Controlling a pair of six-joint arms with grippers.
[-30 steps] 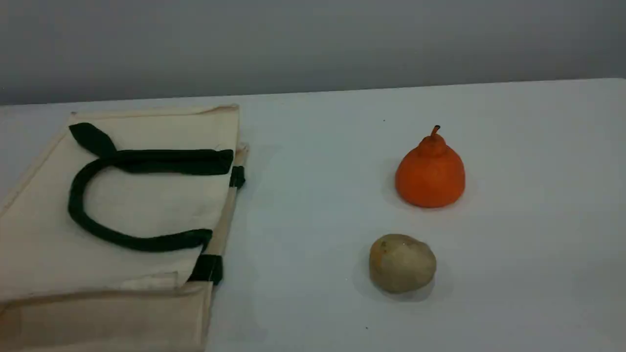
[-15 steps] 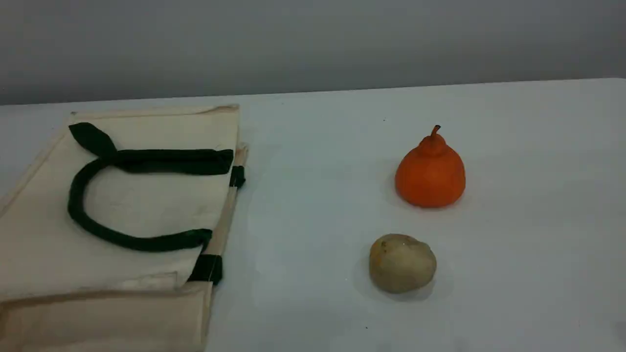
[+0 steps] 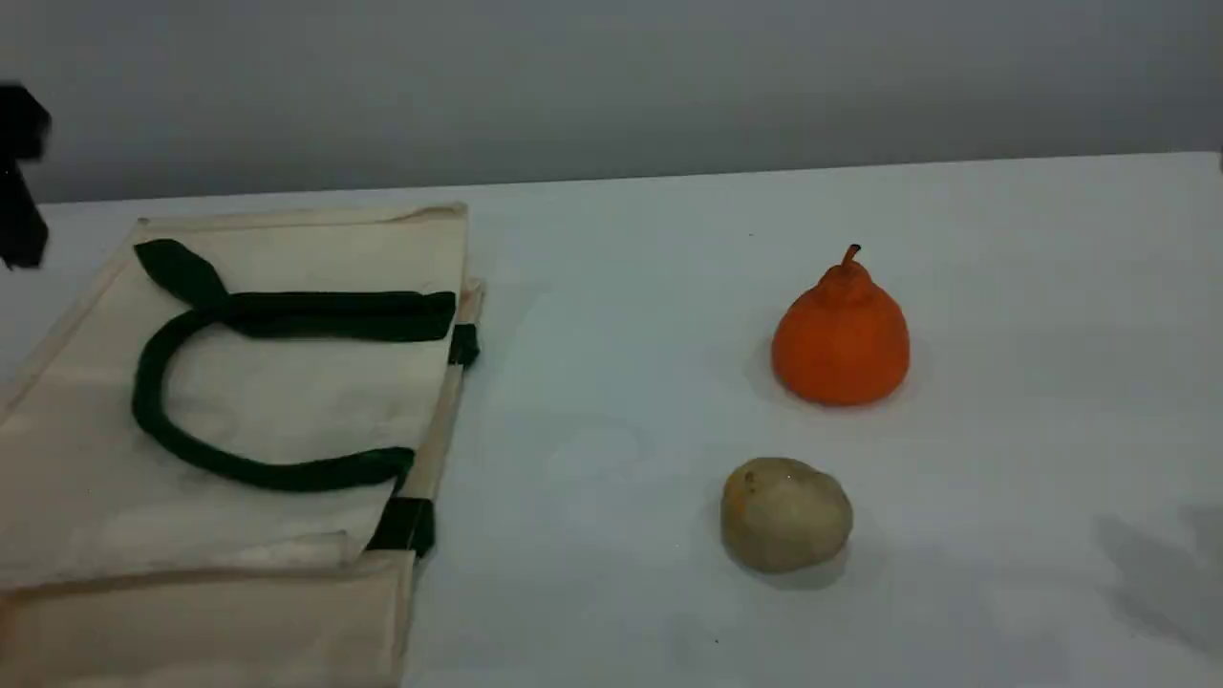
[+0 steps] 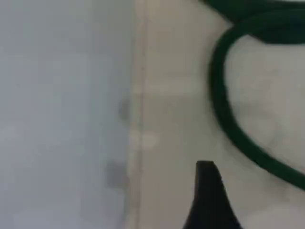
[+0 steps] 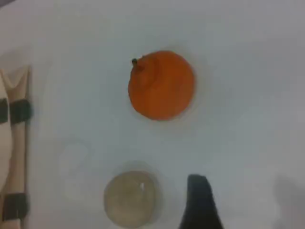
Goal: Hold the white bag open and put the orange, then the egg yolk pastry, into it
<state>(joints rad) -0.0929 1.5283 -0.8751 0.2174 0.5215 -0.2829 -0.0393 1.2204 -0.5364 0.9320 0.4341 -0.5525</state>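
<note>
The white bag (image 3: 86,478) lies flat at the table's left with its dark green handle (image 3: 153,420) curled on top. The orange (image 3: 841,339) stands upright at the right. The egg yolk pastry (image 3: 785,514) rests in front of it, apart from it. A black part of my left arm (image 3: 19,177) shows at the scene's left edge, beyond the bag. In the left wrist view one fingertip (image 4: 206,191) hangs over the bag (image 4: 181,95) near its handle (image 4: 224,119), holding nothing. The right wrist view looks down on the orange (image 5: 161,86) and pastry (image 5: 129,198); its fingertip (image 5: 199,202) is beside the pastry, empty.
The white table (image 3: 611,287) ends at a grey wall behind. A faint shadow (image 3: 1156,573) lies on the table at the lower right. The bag's mouth edge with green tabs (image 5: 14,143) shows at the left of the right wrist view.
A black part of the left arm has come into the scene at the left edge. A shadow has appeared at the table's lower right. Bag, orange and pastry have not moved.
</note>
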